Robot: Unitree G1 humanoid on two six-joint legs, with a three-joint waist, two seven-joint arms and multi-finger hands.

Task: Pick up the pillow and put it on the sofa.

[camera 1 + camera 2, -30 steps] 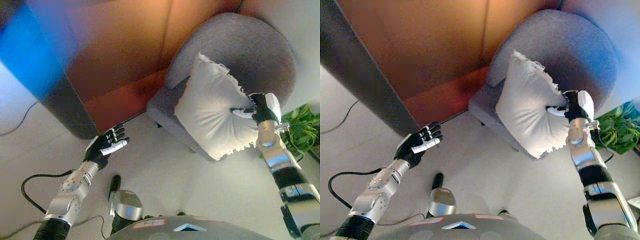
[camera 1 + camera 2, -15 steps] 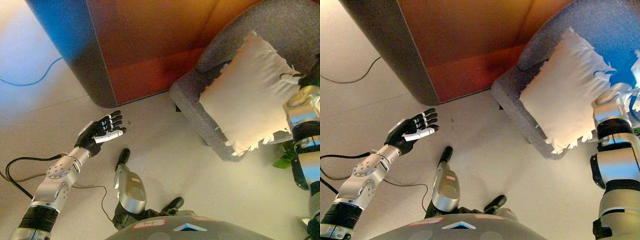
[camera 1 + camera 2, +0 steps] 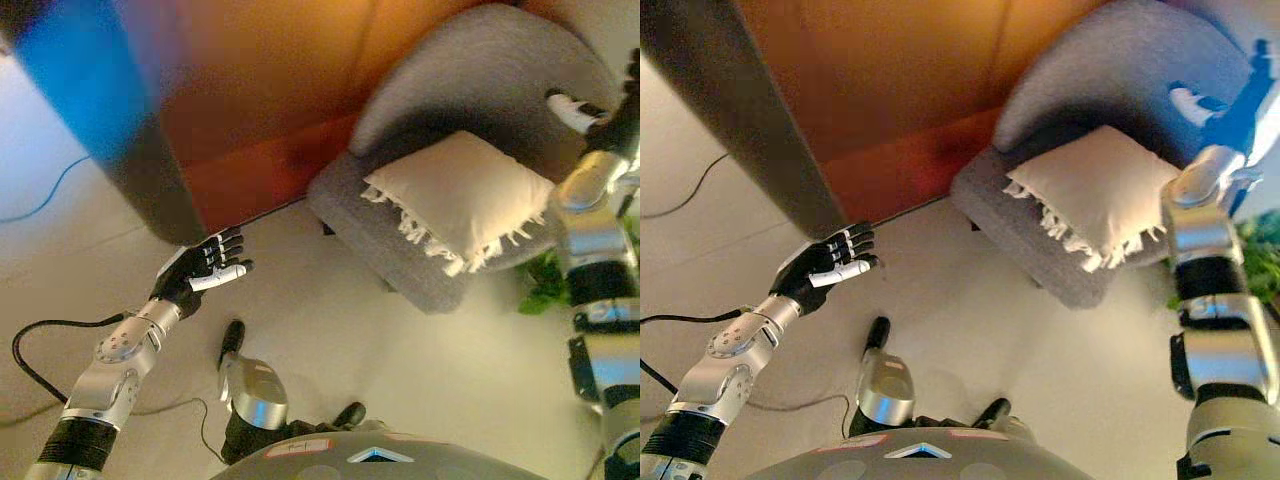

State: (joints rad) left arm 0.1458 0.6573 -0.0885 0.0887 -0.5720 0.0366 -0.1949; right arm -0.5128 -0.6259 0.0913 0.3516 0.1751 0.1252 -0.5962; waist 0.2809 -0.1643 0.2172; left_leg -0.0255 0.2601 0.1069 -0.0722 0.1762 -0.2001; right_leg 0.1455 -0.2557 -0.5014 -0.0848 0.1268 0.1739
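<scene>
The cream pillow with a fringed edge lies flat on the seat of the grey round sofa chair. My right hand is raised at the far right, above and beside the pillow and apart from it, with its fingers straight and empty. My left hand hangs open over the floor at the lower left, far from the chair.
A tall orange-brown cabinet with a dark grey side stands behind and left of the chair. A green plant sits on the floor at the chair's right. A thin cable lies on the pale floor at the left.
The pillow was held upright against the chair by my right hand. It now lies flat on the seat, and the right hand has let go and lifted away. The camera shifted.
</scene>
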